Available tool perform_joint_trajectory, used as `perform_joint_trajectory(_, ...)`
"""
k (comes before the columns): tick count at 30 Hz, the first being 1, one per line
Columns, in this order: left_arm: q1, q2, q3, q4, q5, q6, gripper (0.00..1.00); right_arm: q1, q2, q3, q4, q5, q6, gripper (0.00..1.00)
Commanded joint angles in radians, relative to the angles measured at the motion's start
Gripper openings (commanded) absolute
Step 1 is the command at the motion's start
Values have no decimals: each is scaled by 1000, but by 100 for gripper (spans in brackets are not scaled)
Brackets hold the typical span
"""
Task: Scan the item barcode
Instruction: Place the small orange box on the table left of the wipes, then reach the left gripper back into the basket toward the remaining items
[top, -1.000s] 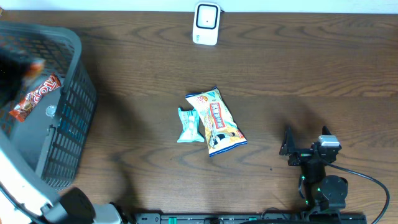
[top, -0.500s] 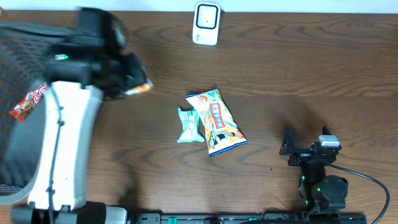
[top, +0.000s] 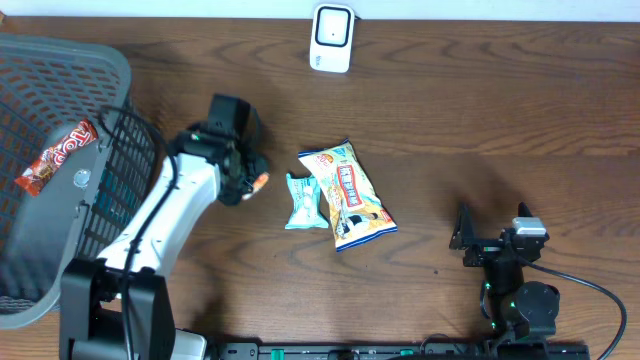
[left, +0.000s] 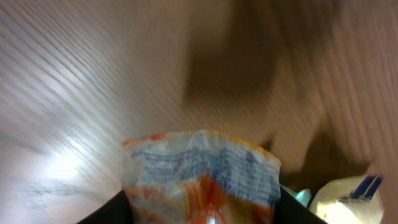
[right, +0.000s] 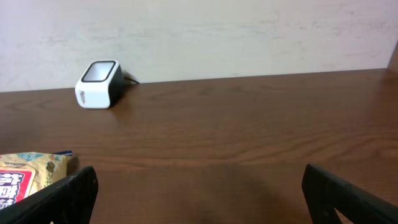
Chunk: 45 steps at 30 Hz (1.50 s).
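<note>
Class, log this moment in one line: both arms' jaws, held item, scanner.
left jaws: shut on orange packet | right jaws: open, empty | scanner: far edge, apart from packet

An orange-and-white packet (left: 200, 168) (print blurred) sits pinched in the tool (left: 200, 208) above the wooden table (left: 93, 74).

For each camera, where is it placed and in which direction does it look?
Overhead: fixed above the table, looking straight down on basket, scanner, yellow bag; left arm and right arm show.
Left wrist: on the left arm, looking at the table, blurred; left claw grips an orange packet.
Right wrist: low, looking across the table toward the wall; open right claw, fingers at bottom corners.
Shared: overhead and right wrist both show scanner and yellow bag.
</note>
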Motion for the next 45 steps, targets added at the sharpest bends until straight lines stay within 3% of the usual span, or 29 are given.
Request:
perform_joint_trajectory(1, -27, 10, -82, 69, 48, -251, 48, -3, -1, -2, -3, -2, -9, 99)
perform_joint_trajectory(3, -40, 12, -107, 89, 49, -296, 49, -3, -1, -2, -3, -2, -9, 99)
perform_joint_trajectory(6, -64, 11, -108, 86, 48, -299, 87, -3, -1, -2, -3, -2, -9, 99)
perform_joint_trajectory(8, -78, 4, -103, 86, 48, -293, 93, -3, -1, -2, -3, -2, -9, 99)
perform_joint_trajectory(12, -87, -38, -37, 86, 47, -180, 95, -3, -1, -2, -3, -2, -9, 99)
perform_joint_trajectory(16, -59, -101, 116, 80, 48, 53, 98, -3, -1, -2, -3, -2, -9, 99)
perform_joint_trajectory(20, -15, -155, 321, 7, 35, 274, 98, -3, -1, -2, -3, -2, -9, 99)
perform_joint_trajectory(27, 98, -215, 579, -119, -48, 522, 98, -3, -1, -2, -3, -2, -9, 99)
perform_joint_trajectory(38, 361, -340, 646, -111, -51, 548, 98, -3, -1, -2, -3, -2, -9, 99)
perform_joint_trajectory(45, 406, -365, 646, -149, -51, 549, 98, -3, -1, -2, -3, -2, -9, 99)
